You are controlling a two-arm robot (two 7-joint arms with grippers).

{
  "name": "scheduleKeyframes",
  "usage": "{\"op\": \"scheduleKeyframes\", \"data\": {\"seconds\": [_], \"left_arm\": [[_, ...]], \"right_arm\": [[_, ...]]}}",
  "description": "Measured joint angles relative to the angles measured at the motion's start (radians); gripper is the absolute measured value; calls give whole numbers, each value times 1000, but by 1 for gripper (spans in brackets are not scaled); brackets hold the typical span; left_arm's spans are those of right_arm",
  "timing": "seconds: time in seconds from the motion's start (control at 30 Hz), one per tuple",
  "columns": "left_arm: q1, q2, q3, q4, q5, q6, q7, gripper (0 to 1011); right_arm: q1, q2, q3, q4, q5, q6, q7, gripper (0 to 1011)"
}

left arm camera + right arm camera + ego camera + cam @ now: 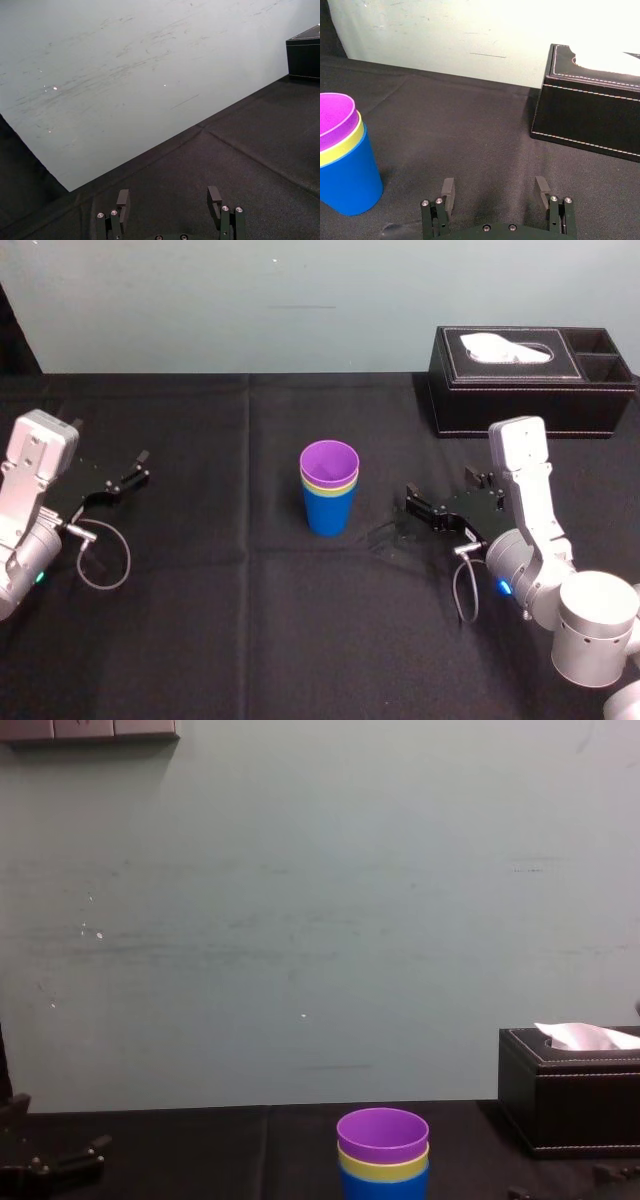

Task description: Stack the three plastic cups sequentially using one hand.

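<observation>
The purple cup [329, 458] sat nested in the yellow-green cup [329, 486], inside the blue cup [329, 512]. My right gripper [440, 490] lay right of them, wide and empty; my left gripper [136, 470] lay well left, also wide.

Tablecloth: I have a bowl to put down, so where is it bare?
Bare: the wide patch between the left end effector and the stacked cups, and the near strip before them. Tight: between the cups and the right end effector, and by the tissue box behind it.
</observation>
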Motion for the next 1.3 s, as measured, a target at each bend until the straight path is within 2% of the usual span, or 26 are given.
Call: {"op": "scheduleKeyframes", "data": {"seconds": [1.3], "left_arm": [[0, 0, 0, 0, 0, 0, 0, 1011]], "right_arm": [[0, 0, 0, 0, 0, 0, 0, 1004]]}}
